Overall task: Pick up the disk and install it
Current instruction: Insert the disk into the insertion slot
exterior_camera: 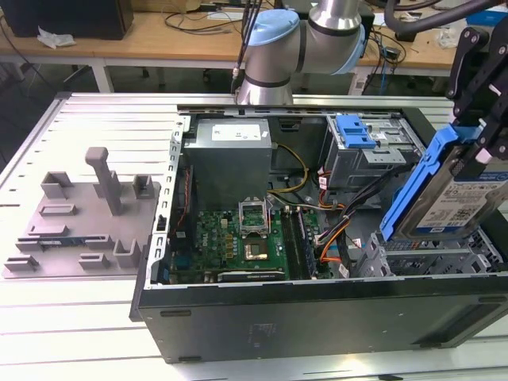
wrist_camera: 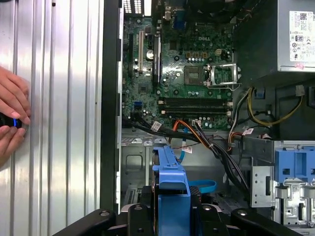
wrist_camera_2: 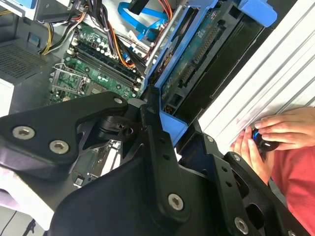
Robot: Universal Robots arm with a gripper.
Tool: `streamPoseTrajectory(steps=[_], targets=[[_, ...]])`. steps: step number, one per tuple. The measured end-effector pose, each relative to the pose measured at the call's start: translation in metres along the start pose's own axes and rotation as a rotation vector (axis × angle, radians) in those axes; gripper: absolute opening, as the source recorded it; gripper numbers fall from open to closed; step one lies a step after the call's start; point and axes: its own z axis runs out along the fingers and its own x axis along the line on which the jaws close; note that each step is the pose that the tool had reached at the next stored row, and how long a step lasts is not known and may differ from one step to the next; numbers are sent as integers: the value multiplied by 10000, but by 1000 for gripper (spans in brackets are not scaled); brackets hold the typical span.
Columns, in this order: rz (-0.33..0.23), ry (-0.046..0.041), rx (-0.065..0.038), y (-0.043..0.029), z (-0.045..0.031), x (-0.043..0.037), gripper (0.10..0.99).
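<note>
One gripper (exterior_camera: 475,147) clamped on the disk (exterior_camera: 454,200), holding it tilted above the open case (exterior_camera: 317,317).

Beneath the pincer (exterior_camera: 486,152) spreads a pale metal table (exterior_camera: 79,317). Its top is ribbed with long parallel grooves, and it runs well past the pincer toward the exterior view's left. Beyond the table's far edge, behind the pincer, stands a wooden workbench (exterior_camera: 159,40) on white legs (exterior_camera: 101,77), strewn with cables (exterior_camera: 208,17). A black box (exterior_camera: 71,16) sits at the end farthest from the pincer. The floor (exterior_camera: 40,75) under the bench is dark. The light is bright and even.
</note>
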Motion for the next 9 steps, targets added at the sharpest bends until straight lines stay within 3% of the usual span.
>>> streamPoseTrajectory(steps=[9], targets=[[0, 2, -1, -3, 52, 5, 365]])
